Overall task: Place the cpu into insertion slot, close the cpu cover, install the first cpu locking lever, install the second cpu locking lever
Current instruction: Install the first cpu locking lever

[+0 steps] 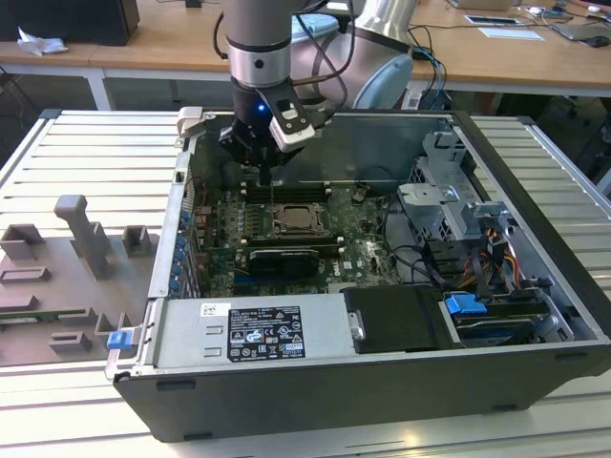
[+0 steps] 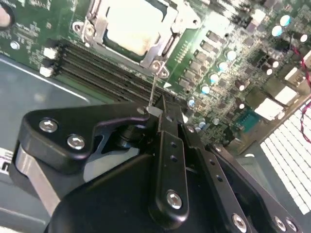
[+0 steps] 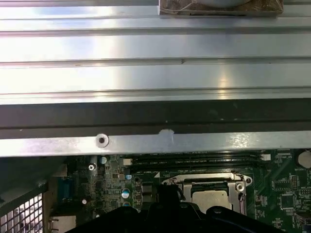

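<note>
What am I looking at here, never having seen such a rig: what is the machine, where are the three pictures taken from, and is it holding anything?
The machine is a grey robot arm with a black two-fingered gripper. The exterior view looks from outside at an open dark computer case lying on a slatted metal table; both wrist views ride on the arm. Inside, the pale square cpu sits under its silvery framed cpu cover. The gripper is shut on a thin silvery locking lever.
</note>
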You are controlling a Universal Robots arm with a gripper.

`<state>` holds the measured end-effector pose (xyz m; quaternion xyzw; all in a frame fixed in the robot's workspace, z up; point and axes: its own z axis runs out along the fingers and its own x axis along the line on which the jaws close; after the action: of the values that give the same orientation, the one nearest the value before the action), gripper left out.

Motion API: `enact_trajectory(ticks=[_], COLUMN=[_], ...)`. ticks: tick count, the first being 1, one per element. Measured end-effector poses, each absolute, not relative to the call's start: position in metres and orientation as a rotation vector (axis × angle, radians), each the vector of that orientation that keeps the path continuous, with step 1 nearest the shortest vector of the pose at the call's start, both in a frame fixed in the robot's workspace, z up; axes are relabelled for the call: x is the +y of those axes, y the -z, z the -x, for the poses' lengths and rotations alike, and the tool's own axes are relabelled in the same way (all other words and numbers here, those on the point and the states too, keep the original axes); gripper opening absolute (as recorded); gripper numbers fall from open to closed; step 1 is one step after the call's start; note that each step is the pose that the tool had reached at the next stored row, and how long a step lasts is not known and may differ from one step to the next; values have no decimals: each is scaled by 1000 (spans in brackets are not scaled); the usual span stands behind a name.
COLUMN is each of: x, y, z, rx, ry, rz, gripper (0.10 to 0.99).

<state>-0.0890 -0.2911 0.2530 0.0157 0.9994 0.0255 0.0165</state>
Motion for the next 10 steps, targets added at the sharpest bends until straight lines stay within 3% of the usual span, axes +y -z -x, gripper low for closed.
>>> enact_trajectory(ticks=[10], x=[-291], y=[-250], z=[66], rx=[3107], ry=[-81], rz=[-49], gripper=[106])
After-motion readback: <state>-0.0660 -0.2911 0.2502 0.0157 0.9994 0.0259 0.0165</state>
